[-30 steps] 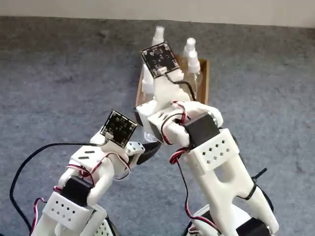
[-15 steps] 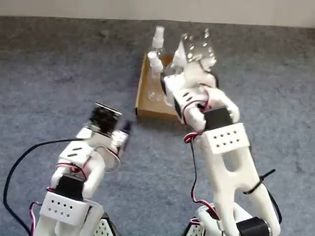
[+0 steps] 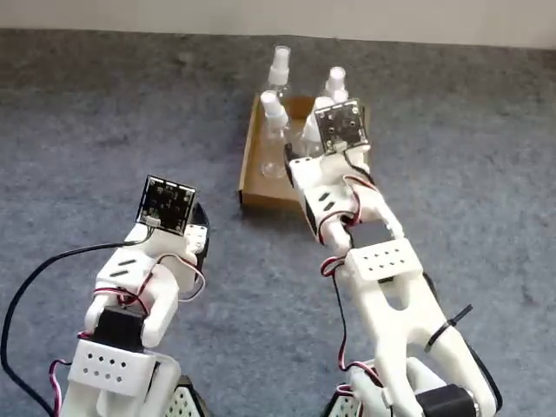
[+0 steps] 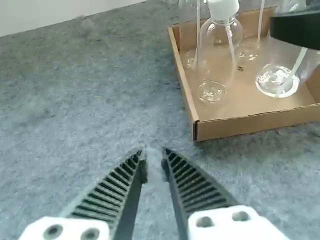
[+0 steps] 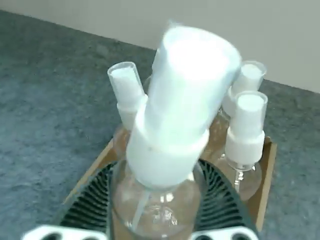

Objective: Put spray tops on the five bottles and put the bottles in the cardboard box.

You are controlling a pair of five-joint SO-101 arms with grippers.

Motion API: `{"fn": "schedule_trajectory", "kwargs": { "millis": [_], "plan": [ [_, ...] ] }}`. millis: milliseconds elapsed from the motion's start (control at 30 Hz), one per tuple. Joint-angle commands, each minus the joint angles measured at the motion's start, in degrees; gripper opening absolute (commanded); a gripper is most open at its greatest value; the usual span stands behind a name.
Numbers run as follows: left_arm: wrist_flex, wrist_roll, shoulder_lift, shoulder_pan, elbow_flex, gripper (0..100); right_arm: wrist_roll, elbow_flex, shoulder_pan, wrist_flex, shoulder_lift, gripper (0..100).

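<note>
My right gripper (image 5: 158,172) is shut on a clear bottle (image 5: 165,200) with a white spray top (image 5: 187,95), tilted and held over the cardboard box (image 5: 268,165). Four other capped bottles (image 5: 126,90) stand upright in the box behind it. From above, the right gripper (image 3: 301,161) sits over the box (image 3: 261,198), with capped bottles (image 3: 274,117) on either side of it. My left gripper (image 4: 154,155) hovers low over the carpet, short of the box's near wall (image 4: 250,122); its jaws are a narrow gap apart with nothing between them.
Grey carpet (image 3: 113,130) covers the table on all sides of the box. The right arm's black finger (image 4: 297,30) shows over the box in the left wrist view. A pale wall (image 3: 261,16) runs along the far edge.
My left arm has drawn back from the box toward the left, empty. The right arm has carried the bottle forward over the box.
</note>
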Motion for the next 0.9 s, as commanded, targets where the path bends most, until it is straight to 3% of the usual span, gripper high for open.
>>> {"fn": "schedule_trajectory", "kwargs": {
  "millis": [0, 633, 867],
  "plan": [
    [-1.14, 0.44, -0.57, -0.75, -0.57, 0, 0.70, -0.66, 0.22, -1.89, -0.31, 0.5],
    [-1.14, 0.44, -0.57, -0.75, -0.57, 0, 0.62, -3.38, 0.40, -2.07, 8.75, 0.5],
    [-1.14, 0.44, -0.57, -0.75, -0.57, 0, 0.62, -3.12, 0.31, -7.60, 9.01, 0.5]
  ]
}}
